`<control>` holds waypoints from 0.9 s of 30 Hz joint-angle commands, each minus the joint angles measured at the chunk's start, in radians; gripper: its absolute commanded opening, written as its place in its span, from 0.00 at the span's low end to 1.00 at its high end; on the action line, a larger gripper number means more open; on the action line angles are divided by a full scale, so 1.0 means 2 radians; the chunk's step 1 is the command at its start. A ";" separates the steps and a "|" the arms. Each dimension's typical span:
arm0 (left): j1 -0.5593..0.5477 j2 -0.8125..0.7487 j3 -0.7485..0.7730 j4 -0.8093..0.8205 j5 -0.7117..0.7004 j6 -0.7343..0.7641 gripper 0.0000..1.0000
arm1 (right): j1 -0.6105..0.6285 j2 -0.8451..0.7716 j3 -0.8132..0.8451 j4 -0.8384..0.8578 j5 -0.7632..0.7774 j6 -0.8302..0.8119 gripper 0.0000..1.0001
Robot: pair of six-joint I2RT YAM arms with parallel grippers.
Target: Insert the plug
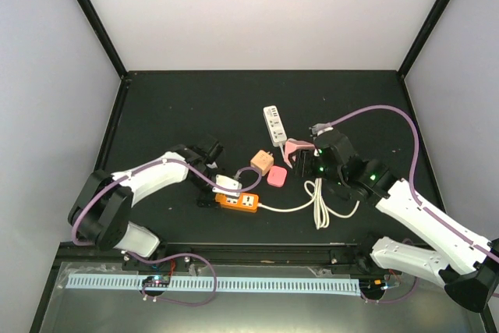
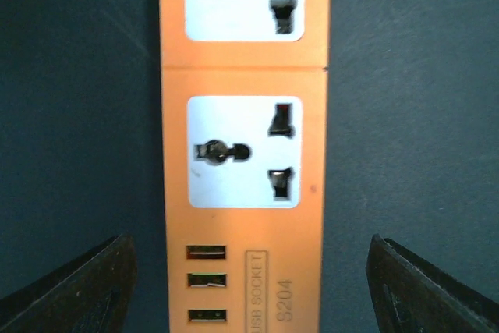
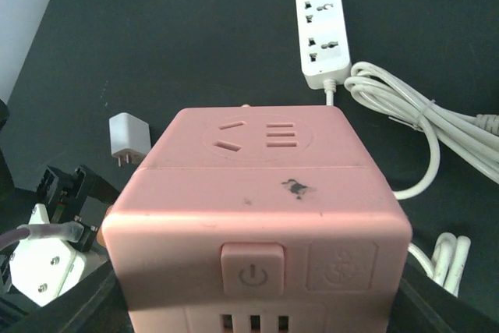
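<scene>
An orange power strip point(image 1: 238, 201) with white sockets lies on the black mat. In the left wrist view the orange power strip point(image 2: 243, 154) fills the middle. My left gripper point(image 2: 249, 294) is open with a finger on each side of its USB end, apart from it; it also shows in the top view point(image 1: 224, 195). My right gripper point(image 3: 261, 306) is shut on a pink cube socket point(image 3: 257, 193), held off the mat at the right point(image 1: 295, 147). A small white two-pin plug point(image 3: 128, 137) lies on the mat beyond the cube.
A white power strip point(image 1: 274, 124) lies at the back with its coiled white cable point(image 1: 320, 202) by its near end. A peach cube point(image 1: 261, 163) and a second pink cube point(image 1: 276, 178) sit between the grippers.
</scene>
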 commanded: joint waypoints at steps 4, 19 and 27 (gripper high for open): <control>-0.002 0.015 0.009 0.047 -0.043 -0.036 0.83 | -0.001 -0.003 0.003 -0.016 0.015 0.001 0.01; -0.021 0.023 -0.011 0.071 -0.060 -0.136 0.53 | -0.001 0.020 0.032 -0.057 0.055 -0.015 0.01; -0.051 -0.003 -0.020 0.010 -0.014 -0.184 0.62 | -0.001 0.034 0.036 -0.076 0.061 -0.019 0.01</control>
